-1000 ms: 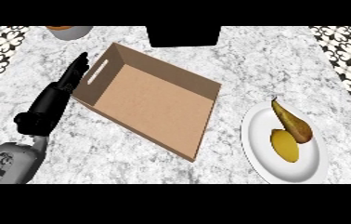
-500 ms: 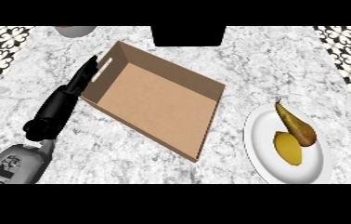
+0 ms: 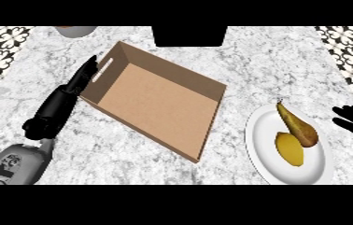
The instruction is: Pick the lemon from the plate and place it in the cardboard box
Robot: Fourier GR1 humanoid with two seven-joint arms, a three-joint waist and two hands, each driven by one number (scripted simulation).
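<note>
Resting straight-fingered against the cardboard box's left wall, the left hand holds nothing. The lemon lies on the plate near the counter's right edge, touching a pear. Probably light, firm, rollable: take its middle. The right hand barely shows; cannot tell.

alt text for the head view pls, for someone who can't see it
An empty cardboard box sits open on a marble counter, with a white plate to its right holding a yellow lemon and a brown pear. The left hand lies with straight fingers along the box's left wall; only the fingertips of the right hand show at the right edge.
</note>
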